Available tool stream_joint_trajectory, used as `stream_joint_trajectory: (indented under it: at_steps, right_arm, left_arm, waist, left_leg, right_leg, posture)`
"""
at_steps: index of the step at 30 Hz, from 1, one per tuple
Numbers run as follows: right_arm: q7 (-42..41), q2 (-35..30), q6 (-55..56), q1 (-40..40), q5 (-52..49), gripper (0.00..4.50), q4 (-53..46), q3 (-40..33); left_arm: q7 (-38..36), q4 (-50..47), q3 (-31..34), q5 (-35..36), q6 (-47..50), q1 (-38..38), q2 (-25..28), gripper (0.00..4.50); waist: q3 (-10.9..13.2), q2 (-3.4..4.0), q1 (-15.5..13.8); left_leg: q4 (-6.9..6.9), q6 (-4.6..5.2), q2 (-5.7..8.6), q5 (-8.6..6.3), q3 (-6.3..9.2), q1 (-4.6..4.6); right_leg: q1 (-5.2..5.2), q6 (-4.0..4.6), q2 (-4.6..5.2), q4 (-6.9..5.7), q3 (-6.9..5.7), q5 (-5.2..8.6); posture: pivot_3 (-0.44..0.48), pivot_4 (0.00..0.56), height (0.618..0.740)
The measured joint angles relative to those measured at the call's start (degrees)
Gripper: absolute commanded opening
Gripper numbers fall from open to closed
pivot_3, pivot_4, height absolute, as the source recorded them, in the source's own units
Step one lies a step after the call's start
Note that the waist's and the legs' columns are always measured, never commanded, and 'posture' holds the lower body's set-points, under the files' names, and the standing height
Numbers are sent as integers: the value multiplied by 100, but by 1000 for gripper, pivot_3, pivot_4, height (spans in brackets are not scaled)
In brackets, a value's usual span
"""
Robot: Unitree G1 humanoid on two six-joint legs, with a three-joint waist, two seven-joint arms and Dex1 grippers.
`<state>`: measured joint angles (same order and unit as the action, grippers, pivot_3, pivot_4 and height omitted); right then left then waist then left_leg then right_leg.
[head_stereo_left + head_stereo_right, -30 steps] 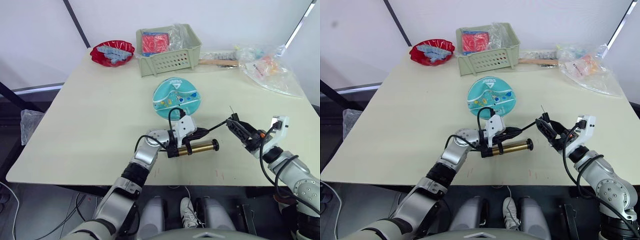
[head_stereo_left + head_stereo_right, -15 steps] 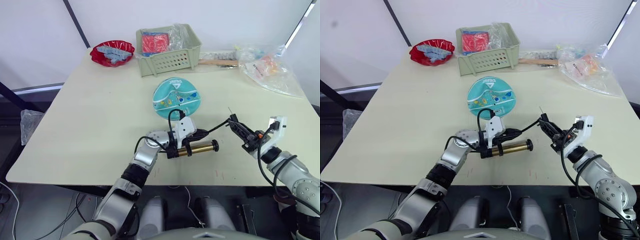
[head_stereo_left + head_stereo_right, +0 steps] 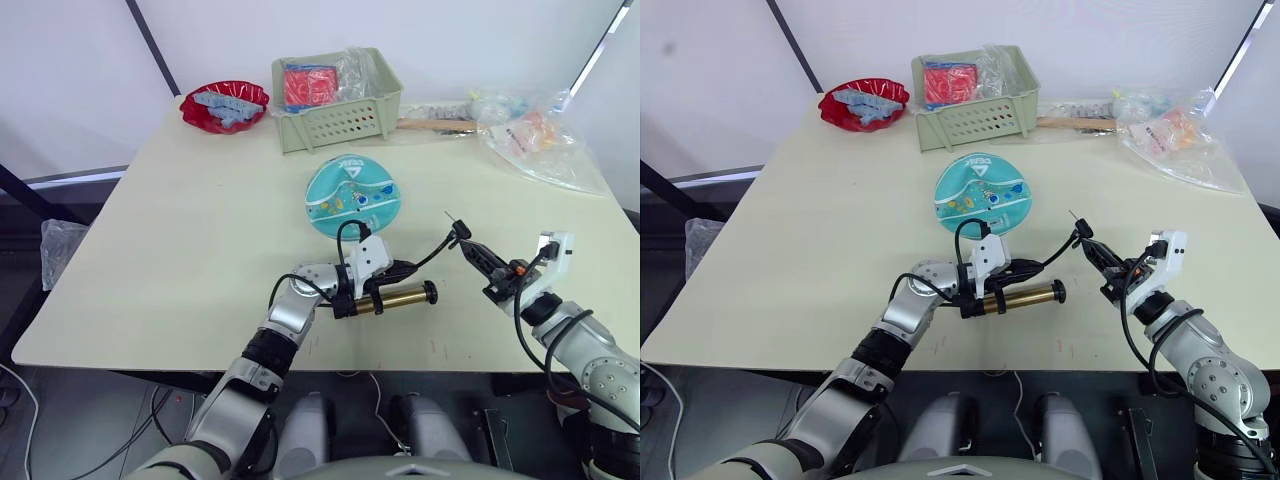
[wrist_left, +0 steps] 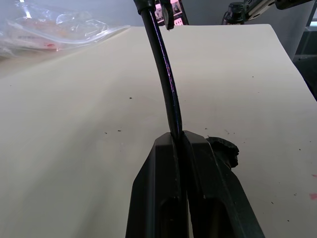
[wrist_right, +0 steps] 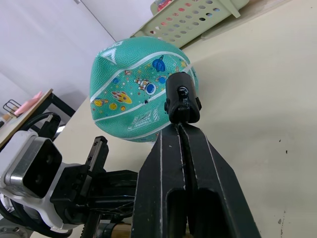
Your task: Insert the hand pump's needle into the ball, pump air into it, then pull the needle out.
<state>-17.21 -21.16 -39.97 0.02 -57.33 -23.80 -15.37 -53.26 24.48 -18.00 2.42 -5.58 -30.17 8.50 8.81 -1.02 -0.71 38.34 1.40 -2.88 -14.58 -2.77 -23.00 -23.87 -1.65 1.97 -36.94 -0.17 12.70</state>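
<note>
Right gripper (image 3: 470,243), jaws shut empty at the needle (image 3: 452,219) fitting, hovers beside the teal ball (image 3: 352,196); left gripper (image 3: 397,268) clamps the hand pump (image 3: 395,297) hose above the surface (image 3: 190,240), basket (image 3: 335,100) behind.

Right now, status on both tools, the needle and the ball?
Left tool shut on the hose beside the hand pump. Right tool shut empty at the needle fitting, raised above the table. Ball apart from needle, nothing between.
</note>
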Motion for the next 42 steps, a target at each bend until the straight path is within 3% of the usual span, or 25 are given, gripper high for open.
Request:
stream_joint_trajectory:
  at_steps: [4,41,42]
  right_arm:
    - [-18,-11,5,0,81,2288,0,32]
    - [-102,14,11,-51,84,2288,1,84]
    - [-102,13,15,-51,86,2046,1,84]
  left_arm:
    - [1,0,0,0,0,0,-3,0]
    - [-27,0,-12,-3,-8,69,-2,0]
    - [-28,0,-13,-3,-9,75,-2,0]
  waist:
    - [0,0,0]
    - [0,0,0]
    - [0,0,0]
  left_leg:
    - [0,0,0,0,0,0]
    - [-1,0,-1,0,1,-1]
    - [-1,0,-1,0,1,-1]
  right_leg:
    - [0,0,0,0,0,0]
    - [-1,3,0,2,0,3]
    - [-1,3,0,2,0,3]
  posture:
    - [0,150,738]
    - [0,150,738]
    - [0,150,738]
